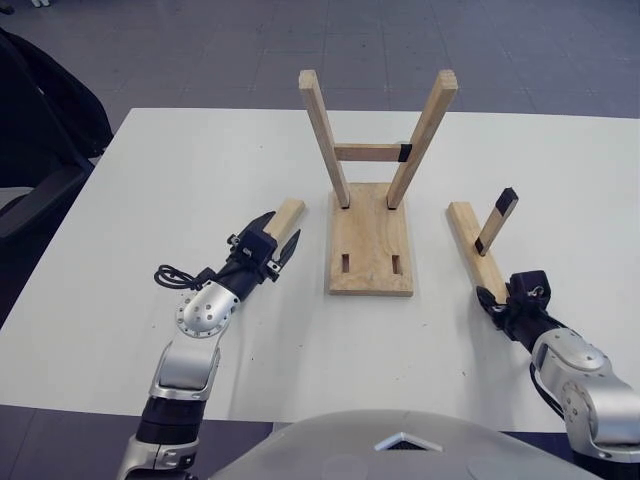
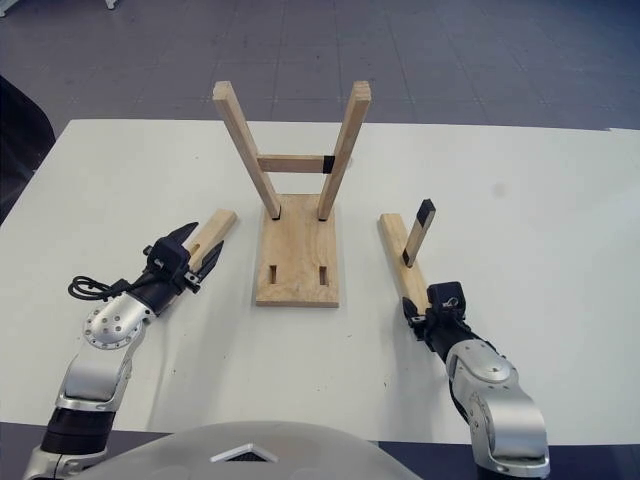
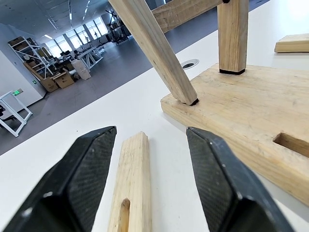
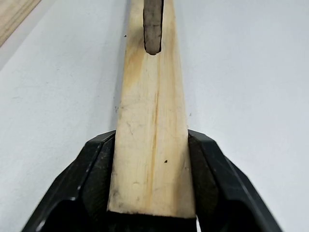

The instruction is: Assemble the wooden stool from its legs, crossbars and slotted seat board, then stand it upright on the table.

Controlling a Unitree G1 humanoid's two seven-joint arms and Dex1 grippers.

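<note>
Left gripper (image 1: 281, 228) is raised above the white surface (image 1: 180, 180), its black fingers (image 3: 89, 169) spread wide on either side of a loose pale wooden leg (image 1: 289, 211). That leg lies flat between them, and there is a gap on both sides, so neither finger touches it. Its near end is hidden under the gripper from above and is cut off at the frame edge in the left wrist view, where part of a slot in it shows.

Over to the right gripper (image 4: 151, 137): its fingers are clamped against both long sides of a second pale wooden leg (image 1: 466, 235) lying flat on the surface, right of the board. A short wooden crossbar with a dark tip (image 1: 496, 222) leans up out of this leg's slot. How deep it sits can't be made out, but the leg's near end shows between the fingers.

In the middle, the rectangular slotted wooden seat board (image 1: 371, 240) lies flat. Two wooden legs (image 1: 324, 135) stand in its far slots, splayed apart, with a wooden crossbar (image 1: 368, 152) joining them. The two near slots (image 1: 345, 263) are open.
</note>
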